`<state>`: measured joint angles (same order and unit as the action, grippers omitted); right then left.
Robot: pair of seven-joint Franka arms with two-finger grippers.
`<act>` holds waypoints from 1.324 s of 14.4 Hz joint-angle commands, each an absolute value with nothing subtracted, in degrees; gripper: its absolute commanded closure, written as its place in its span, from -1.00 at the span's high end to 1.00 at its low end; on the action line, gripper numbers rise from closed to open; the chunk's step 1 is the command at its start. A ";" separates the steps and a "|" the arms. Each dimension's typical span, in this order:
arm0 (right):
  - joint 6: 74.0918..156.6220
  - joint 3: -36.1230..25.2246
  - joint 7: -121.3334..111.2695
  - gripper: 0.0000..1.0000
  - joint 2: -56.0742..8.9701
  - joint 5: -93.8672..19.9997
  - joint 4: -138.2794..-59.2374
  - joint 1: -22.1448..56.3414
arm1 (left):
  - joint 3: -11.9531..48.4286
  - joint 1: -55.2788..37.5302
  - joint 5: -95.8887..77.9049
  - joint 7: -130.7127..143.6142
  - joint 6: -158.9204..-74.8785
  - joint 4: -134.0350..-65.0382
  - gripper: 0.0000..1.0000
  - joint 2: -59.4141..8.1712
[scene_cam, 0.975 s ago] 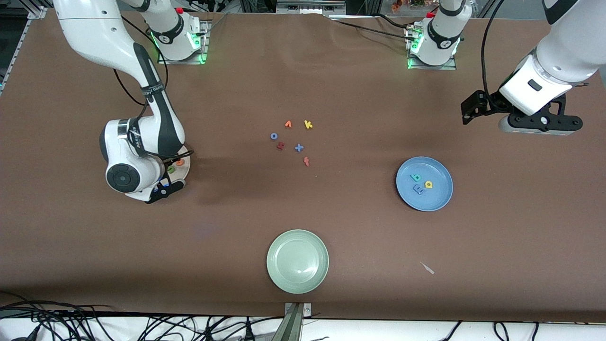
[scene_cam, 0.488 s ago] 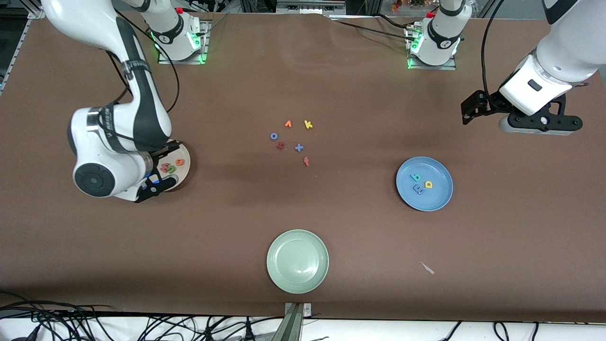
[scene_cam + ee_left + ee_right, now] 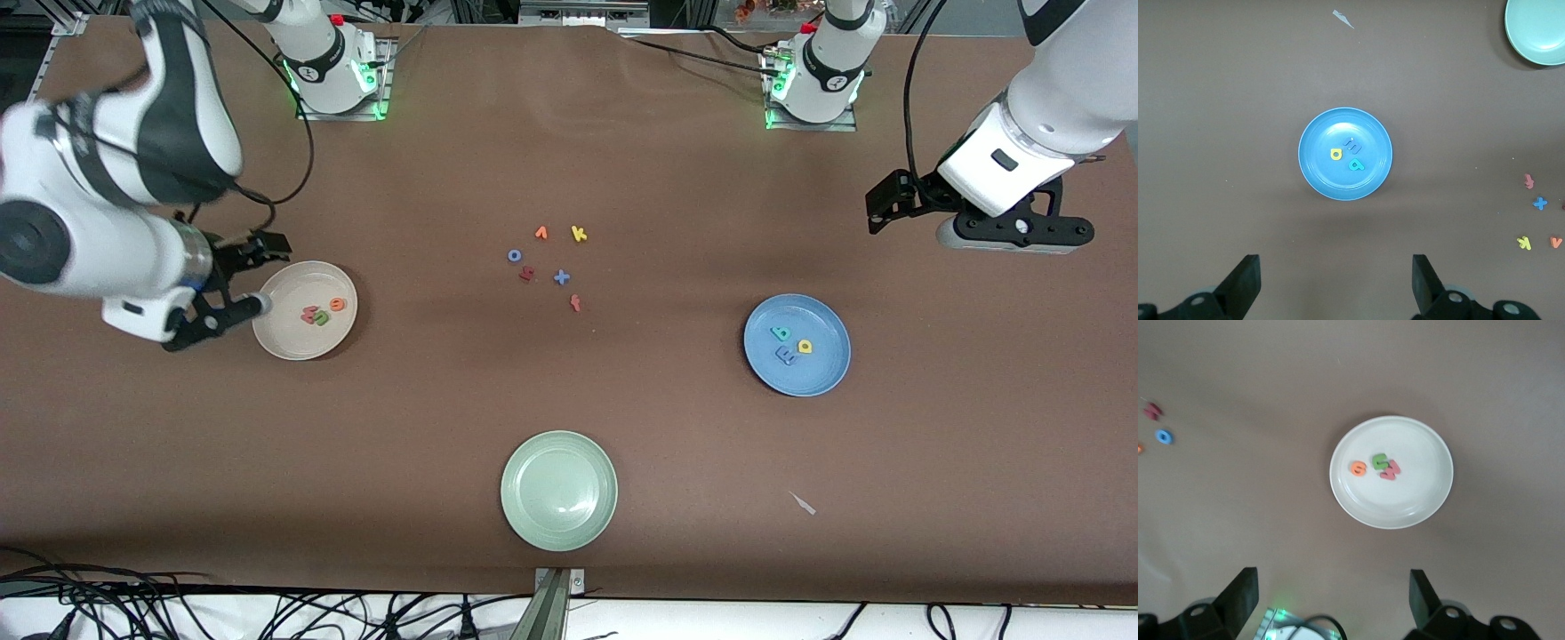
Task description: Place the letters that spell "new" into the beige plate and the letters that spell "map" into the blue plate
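Right pincer, jaws wide and empty, has lifted clear of the beige plate at nine o'clock, leaving n, e, w inside. The blue plate holds m, a, p; left pincer waits open. Sorting looks incomplete.

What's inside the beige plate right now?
Three foam letters lie in the beige plate: an orange e, a green n and a pink-red w, bunched together. Nothing covers them; the right claw is beside the plate, open.
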<state>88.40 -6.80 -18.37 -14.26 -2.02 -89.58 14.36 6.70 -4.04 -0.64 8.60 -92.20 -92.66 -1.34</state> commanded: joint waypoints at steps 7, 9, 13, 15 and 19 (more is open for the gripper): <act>88.51 -1.93 -17.76 1.00 2.28 3.07 -97.74 8.35 | 6.68 -4.31 0.62 8.53 -91.23 -90.97 1.00 -2.11; 86.84 -2.02 -13.39 1.00 2.90 3.60 -97.56 7.13 | 6.68 -4.31 0.62 8.52 -91.23 -90.97 1.00 -2.11; 86.92 -2.54 -3.72 1.00 3.08 2.82 -97.21 6.86 | 6.77 -4.31 0.62 8.53 -91.23 -90.97 1.00 -2.11; 86.84 -3.08 -3.43 1.00 3.25 2.99 -96.33 6.86 | 6.77 -4.22 0.62 8.44 -91.23 -90.97 1.00 -2.11; 86.75 -3.86 -3.25 1.00 3.08 -0.34 -96.24 6.25 | 6.68 -3.87 0.62 8.17 -91.23 -90.97 1.00 -2.11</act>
<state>87.39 -3.43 -4.03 2.50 1.77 -96.39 7.07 6.68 -3.98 -0.64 8.60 -92.21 -92.64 -1.34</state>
